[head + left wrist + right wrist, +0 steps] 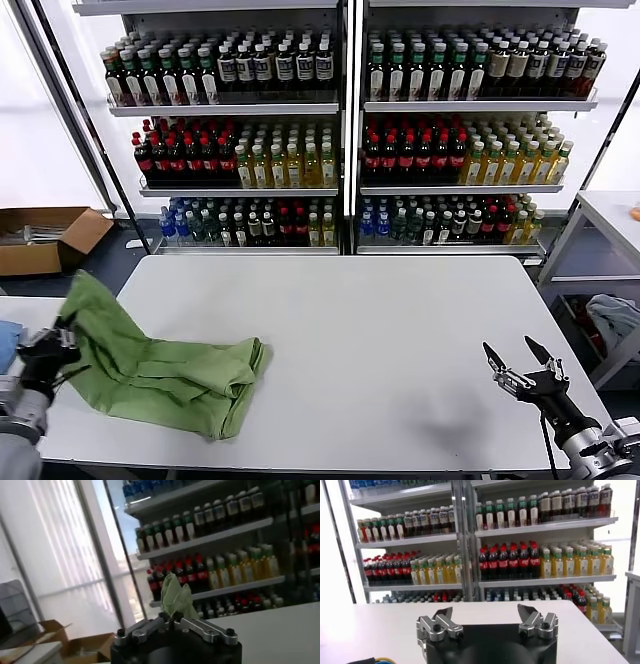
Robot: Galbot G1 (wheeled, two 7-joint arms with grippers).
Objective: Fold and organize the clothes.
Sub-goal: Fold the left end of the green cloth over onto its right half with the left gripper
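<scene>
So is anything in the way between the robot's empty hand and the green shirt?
Nothing visible. The right end effector hangs open over the table's near right corner, and only bare tabletop lies between it and the green shirt, which the left end effector pinches at the table's left edge.

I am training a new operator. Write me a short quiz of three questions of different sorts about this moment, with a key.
1. True or false: the right gripper holds the green shirt.
2. Which gripper is shut on the shirt's cloth? A) left B) right C) neither
3. Fill the gap: the shirt lies on the white table, toward the robot's ____ side.

Key:
1. False; its jaws stand open over bare table.
2. A; the left gripper pinches one lifted edge of the shirt.
3. left
</scene>
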